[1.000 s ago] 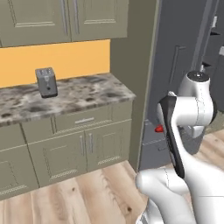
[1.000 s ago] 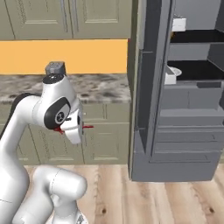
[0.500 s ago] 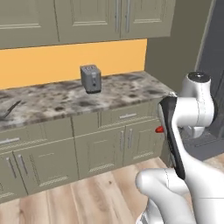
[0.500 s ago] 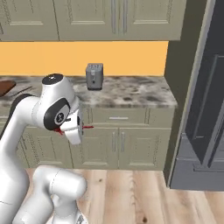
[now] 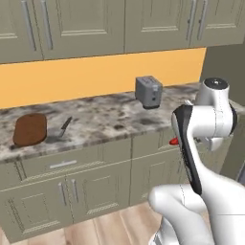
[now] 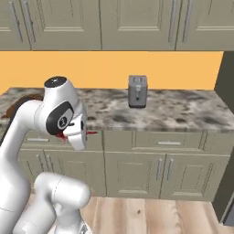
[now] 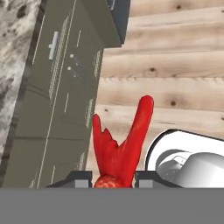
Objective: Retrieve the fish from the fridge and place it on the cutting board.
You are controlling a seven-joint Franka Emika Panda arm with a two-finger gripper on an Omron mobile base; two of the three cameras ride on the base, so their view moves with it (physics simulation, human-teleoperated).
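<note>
1. End effector (image 7: 116,178) is pinching the fish (image 7: 124,148), tail sticking out over the floor.
2. Fish is sitting well right of the cutting board (image 5: 29,129).
3. Board is lying on the tabletop (image 5: 105,119), knife (image 5: 65,126) just right of it, toaster (image 5: 149,92) further right.

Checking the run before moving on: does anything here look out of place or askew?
Nothing stands out. The fish sits between the gripper fingertips, over the floor. The cutting board lies flat on the counter beside the knife; the toaster stands upright.
</note>
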